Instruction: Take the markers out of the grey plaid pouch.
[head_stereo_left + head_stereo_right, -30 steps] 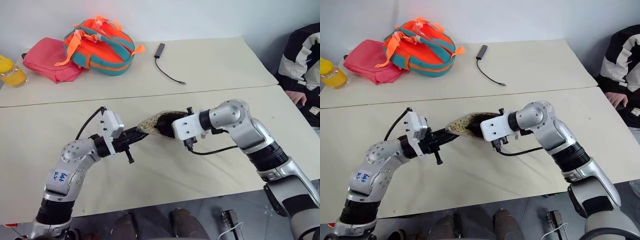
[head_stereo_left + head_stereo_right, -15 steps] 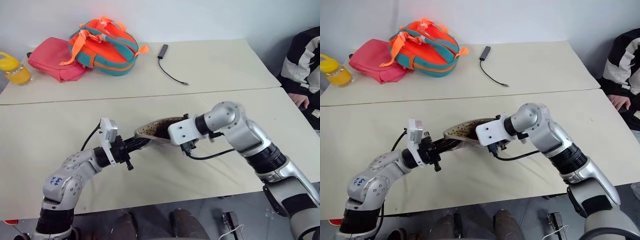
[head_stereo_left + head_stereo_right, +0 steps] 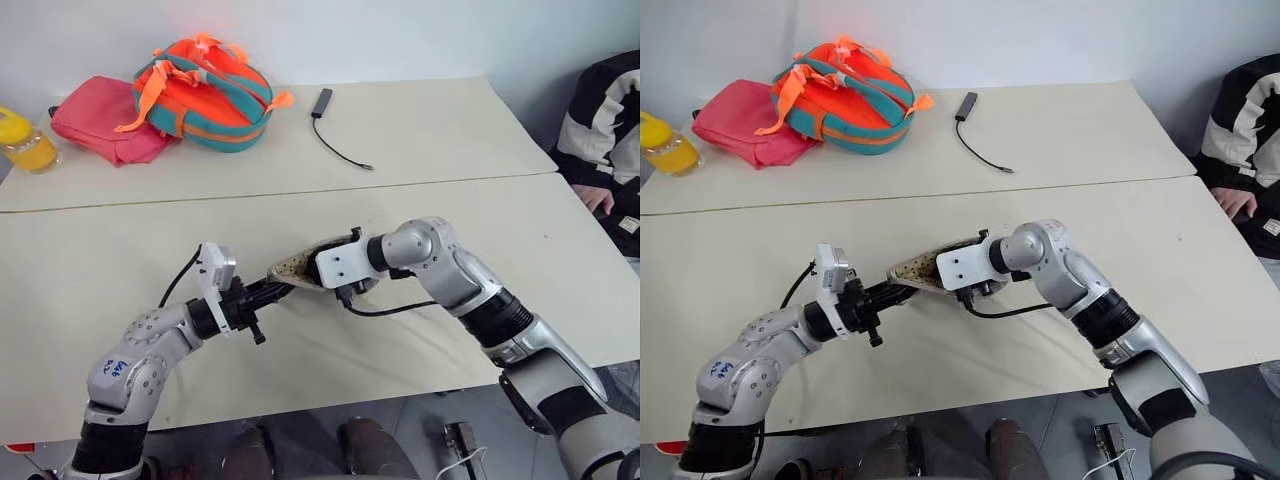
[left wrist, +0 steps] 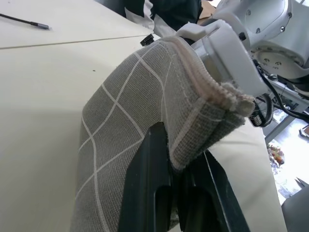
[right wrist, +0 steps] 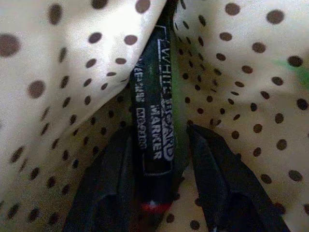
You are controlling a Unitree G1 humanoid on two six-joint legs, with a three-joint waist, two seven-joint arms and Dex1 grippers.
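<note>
The grey plaid pouch (image 3: 298, 267) hangs just above the cream table (image 3: 120, 240), mouth toward my right arm. My left gripper (image 4: 181, 162) is shut on the pouch's stitched edge, pinching the grid fabric (image 4: 130, 101) between its black fingers. My right gripper (image 5: 161, 164) is pushed into the mouth, deep in the pale dotted lining (image 5: 72, 72). Its jaws stand open, one finger (image 5: 108, 179) on each side of a black whiteboard marker (image 5: 157, 106) with a red end. A light green bit (image 5: 295, 67) peeks out of a fold of the lining.
On the far table lie an orange-and-teal backpack (image 3: 205, 90), a pink bag (image 3: 100, 120), a yellow bottle (image 3: 22, 140) and a black cable with a grey plug (image 3: 335, 125). A person in a black-and-white jacket (image 3: 600, 130) sits at the right edge.
Both arms have sunk, bringing the pouch down toward the table. My right hand has pushed farther left into the pouch's mouth. The left grip on the edge is unchanged.
</note>
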